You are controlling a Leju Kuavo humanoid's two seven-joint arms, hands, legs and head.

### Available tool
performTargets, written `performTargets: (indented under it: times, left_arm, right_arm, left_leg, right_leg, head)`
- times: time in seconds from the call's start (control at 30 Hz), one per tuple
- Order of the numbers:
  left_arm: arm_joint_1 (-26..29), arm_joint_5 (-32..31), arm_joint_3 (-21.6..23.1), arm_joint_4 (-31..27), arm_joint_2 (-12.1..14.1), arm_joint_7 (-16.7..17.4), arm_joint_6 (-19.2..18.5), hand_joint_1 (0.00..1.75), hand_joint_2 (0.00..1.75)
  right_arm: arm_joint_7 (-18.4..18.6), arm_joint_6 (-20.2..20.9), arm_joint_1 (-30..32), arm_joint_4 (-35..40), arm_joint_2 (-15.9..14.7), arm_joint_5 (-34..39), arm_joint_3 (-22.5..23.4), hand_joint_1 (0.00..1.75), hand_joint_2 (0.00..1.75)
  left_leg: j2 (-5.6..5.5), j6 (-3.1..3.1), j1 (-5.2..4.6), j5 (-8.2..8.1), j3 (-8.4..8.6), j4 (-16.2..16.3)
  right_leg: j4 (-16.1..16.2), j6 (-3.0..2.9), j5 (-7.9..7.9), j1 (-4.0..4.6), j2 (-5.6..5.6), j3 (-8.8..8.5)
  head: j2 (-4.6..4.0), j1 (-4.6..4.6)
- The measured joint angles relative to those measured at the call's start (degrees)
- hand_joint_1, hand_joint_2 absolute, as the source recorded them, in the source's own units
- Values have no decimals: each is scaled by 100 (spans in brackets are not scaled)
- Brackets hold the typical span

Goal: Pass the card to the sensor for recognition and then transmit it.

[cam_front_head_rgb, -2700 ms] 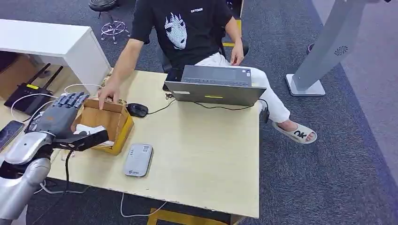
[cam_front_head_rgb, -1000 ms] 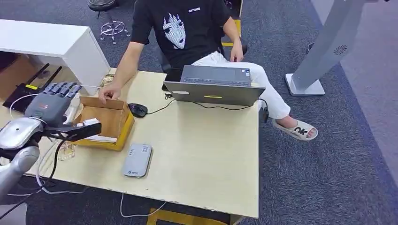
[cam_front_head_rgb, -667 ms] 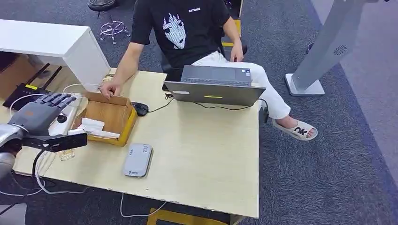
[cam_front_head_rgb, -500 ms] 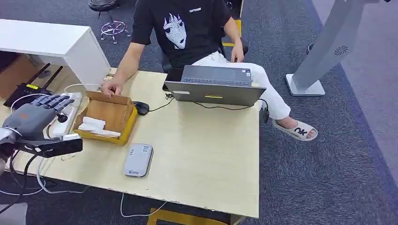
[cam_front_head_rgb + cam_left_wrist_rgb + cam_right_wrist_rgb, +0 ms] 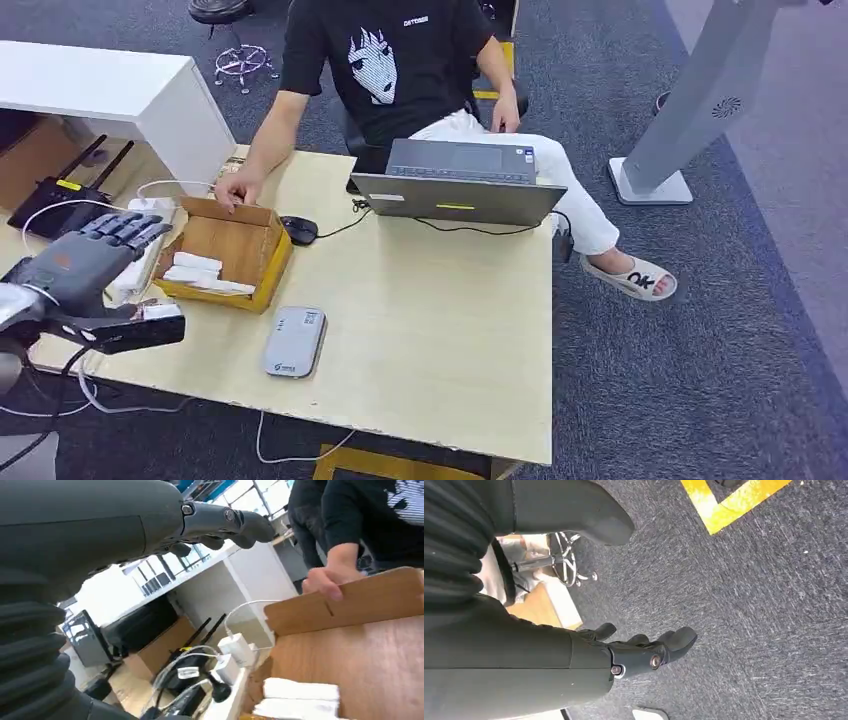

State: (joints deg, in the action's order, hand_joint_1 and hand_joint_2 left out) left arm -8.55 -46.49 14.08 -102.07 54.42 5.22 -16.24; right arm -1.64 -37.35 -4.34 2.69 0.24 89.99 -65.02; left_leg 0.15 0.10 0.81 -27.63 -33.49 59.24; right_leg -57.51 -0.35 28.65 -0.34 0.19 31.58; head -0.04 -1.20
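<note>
My left hand (image 5: 78, 272) hovers over the table's near left corner, left of the cardboard box (image 5: 262, 262). A small white card (image 5: 161, 311) is pinched between its thumb and fingers. The fingers (image 5: 220, 522) reach out beside the box (image 5: 360, 655) in the left wrist view. More white cards (image 5: 197, 265) lie inside the box, also seen as a white stack (image 5: 300, 690). The grey card sensor (image 5: 294, 341) lies flat near the table's front edge, to the right of my hand. My right hand (image 5: 644, 652) hangs over grey carpet, holding nothing, thumb apart from the fingers.
A person sits at the far side with a hand (image 5: 237, 188) on the box's back flap. An open laptop (image 5: 458, 182), a mouse (image 5: 298, 230) and cables lie on the wooden table (image 5: 430, 320). A power strip (image 5: 135, 262) sits beside the box.
My left hand drew back a little with the white card toward the table's near left corner. The person's hand stays on the box flap.
</note>
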Motion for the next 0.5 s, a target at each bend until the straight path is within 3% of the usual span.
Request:
performTargets:
  times: [0.2,0.5]
  left_arm:
    - [-195,-517,515,570,-618,-50,455,0,175]
    - [-422,-839,905,1686,-1453,-4,951,0,175]
  right_arm:
    - [2,13,-23,0,2,0,-2,0,175]
    - [46,52,-48,0,2,-35,-118,0,175]
  left_leg:
    - [0,0,-2,0,1,0]
    - [4,0,-1,0,1,1]
  right_leg:
    - [0,0,-1,-2,0,-1]
    - [0,0,-1,-1,4,2]
  head:
    - [0,2]
    - [0,0]
